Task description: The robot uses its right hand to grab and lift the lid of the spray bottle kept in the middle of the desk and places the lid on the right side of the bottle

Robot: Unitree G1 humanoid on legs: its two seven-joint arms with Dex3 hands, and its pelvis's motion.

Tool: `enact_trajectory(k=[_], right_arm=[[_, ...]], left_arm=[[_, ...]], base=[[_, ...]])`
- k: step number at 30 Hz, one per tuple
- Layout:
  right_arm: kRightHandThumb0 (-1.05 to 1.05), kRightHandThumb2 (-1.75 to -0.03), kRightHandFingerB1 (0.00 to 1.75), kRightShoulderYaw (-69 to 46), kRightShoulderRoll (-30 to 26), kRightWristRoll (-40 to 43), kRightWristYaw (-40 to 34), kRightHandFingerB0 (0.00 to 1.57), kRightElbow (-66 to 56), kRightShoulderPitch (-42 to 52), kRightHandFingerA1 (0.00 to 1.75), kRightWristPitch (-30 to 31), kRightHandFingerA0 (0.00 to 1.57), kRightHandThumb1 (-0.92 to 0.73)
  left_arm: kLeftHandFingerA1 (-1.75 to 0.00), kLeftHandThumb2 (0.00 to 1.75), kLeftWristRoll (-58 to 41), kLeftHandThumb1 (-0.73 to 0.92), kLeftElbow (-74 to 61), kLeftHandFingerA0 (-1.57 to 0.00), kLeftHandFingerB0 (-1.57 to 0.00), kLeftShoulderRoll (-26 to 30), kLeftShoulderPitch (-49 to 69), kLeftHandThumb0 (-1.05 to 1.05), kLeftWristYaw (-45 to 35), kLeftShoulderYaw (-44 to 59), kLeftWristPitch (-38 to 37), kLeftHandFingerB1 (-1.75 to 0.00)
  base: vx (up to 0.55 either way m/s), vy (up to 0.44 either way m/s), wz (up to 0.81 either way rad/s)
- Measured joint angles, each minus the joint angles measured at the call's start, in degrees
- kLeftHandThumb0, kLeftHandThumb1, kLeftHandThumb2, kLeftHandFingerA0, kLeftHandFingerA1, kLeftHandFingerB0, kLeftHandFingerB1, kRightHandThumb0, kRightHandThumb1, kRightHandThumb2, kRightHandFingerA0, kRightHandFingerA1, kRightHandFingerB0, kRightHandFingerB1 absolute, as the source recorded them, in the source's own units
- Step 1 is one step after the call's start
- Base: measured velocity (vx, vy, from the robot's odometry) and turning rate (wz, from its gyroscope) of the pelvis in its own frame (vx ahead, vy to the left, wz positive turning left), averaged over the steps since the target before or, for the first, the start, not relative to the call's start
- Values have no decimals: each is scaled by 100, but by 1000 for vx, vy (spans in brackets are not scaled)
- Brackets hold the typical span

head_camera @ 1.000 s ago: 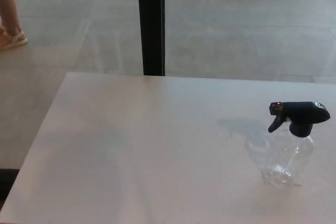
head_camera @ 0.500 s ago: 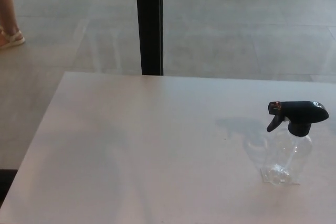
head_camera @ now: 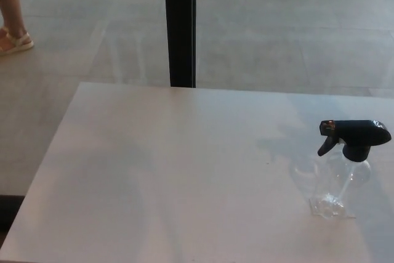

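Nothing on the bench [head_camera: 154, 177] has really moved since the earlier frames; whole picture slid slightly, so that's my head camera shifting, not the bottle. Person's foot [head_camera: 15, 41] at far top left is about where it was a second ago.

Neither hand is in view, so I can't tell whether the fingers are released or clenched. Reach has started.

Spray bottle [head_camera: 337, 180] stands upright near the right edge of my view, well right of bench centre. Its lid [head_camera: 357, 133] is on, nozzle pointing to picture left.

Risks as I judge them:
- Bottle looks empty, so light; any sideways nudge on the approach could tip or skate it.
- Pulling up on a lid that is screwed on would lift the whole bottle.
- Little visible bench to its right for the put-down.

Materials: bottle is clear thin plastic, glinting, hard to read its outline. Lid is matte black trigger head, angular, with a hanging lever. Bench is smooth, pale and matte.
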Motion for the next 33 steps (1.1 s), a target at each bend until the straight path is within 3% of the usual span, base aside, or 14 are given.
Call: enact_trajectory(k=[3, 4, 12, 13, 14, 20, 21, 22, 24, 25, 28, 30, 31, 33], right_arm=[[-80, -61, 31, 462, -18, -262, 164, 20, -23, -35, 41, 5, 14, -69], [-79, -61, 30, 591, -28, -337, 236, 22, -54, -36, 41, 12, 17, -69], [-79, -63, 30, 1095, -162, -859, 747, 28, -242, -156, 47, 13, 25, -72], [-78, -62, 30, 1129, -175, -920, 795, 29, -241, -214, 46, 7, 25, -72], [-78, -63, 30, 1166, -196, -987, 852, 29, -241, -301, 46, 2, 26, -73], [-78, -62, 31, 1264, -217, -1297, 1043, 34, -164, -714, 51, -55, 30, -70], [-83, -69, 34, 1273, -217, -1342, 1057, 32, -133, -772, 54, -75, 30, -62], [-79, -62, 31, 1276, -217, -1394, 1064, 34, -94, -830, 51, -98, 31, -71], [-79, -63, 31, 1297, -217, -1508, 1073, 35, -36, -946, 53, -152, 32, -72], [-83, -70, 34, 1352, -217, -1611, 1074, 31, -21, -1006, 55, -183, 30, -63], [-75, -61, 31, 1491, -218, -1834, 1121, 35, -33, -1082, 53, -213, 32, -69], [-78, -66, 33, 1554, -222, -1972, 1149, 31, -58, -1105, 54, -223, 30, -61], [-76, -62, 30, 1594, -225, -2046, 1165, 30, -75, -1112, 51, -225, 27, -70], [-77, -62, 30, 1710, -235, -2195, 1246, 31, -108, -1129, 52, -218, 28, -69]], left_arm=[[-60, 101, -15, 61, 1, -48, -34, 8, 0, -77, -20, -8, -1, -53], [-50, 64, -19, 79, 1, -56, -40, 17, 1, -79, -26, -17, -3, -41], [-49, 64, -43, 78, 3, -55, -41, 84, 33, -82, -62, -93, -58, -41], [-60, 103, -43, 61, 4, -49, -34, 91, 44, -80, -61, -111, -60, -52], [-51, 64, -41, 79, 4, -55, -41, 99, 50, -83, -60, -138, -62, -41], [-48, 64, -26, 80, 4, -61, -44, 119, 56, -83, -56, -297, -152, -39], [-49, 64, -21, 80, 9, -60, -43, 124, 58, -84, -53, -322, -163, -39], [-48, 64, -17, 81, 12, -59, -43, 130, 58, -84, -50, -344, -177, -39], [-49, 64, -9, 82, 22, -60, -44, 141, 63, -83, -43, -389, -201, -39], [-49, 65, 0, 82, 23, -60, -44, 146, 74, -84, -40, -433, -219, -40], [-48, 64, 24, 81, 22, -61, -42, 161, 86, -83, -36, -520, -267, -39], [-50, 64, 31, 81, 24, -60, -41, 178, 81, -85, -29, -561, -278, -39], [-47, 64, 34, 82, 24, -59, -41, 183, 79, -83, -24, -577, -279, -38], [-47, 65, 36, 81, 24, -60, -41, 185, 75, -82, -21, -612, -279, -38]], base=[[0, 0, 0], [0, 0, 0], [0, 0, 0], [0, 0, 0], [0, 0, 0], [0, 0, 0], [0, 0, 0], [0, 0, 0], [0, 0, 0], [0, 0, 0], [0, 0, 0], [0, 0, 0], [0, 0, 0], [0, 0, 0]])
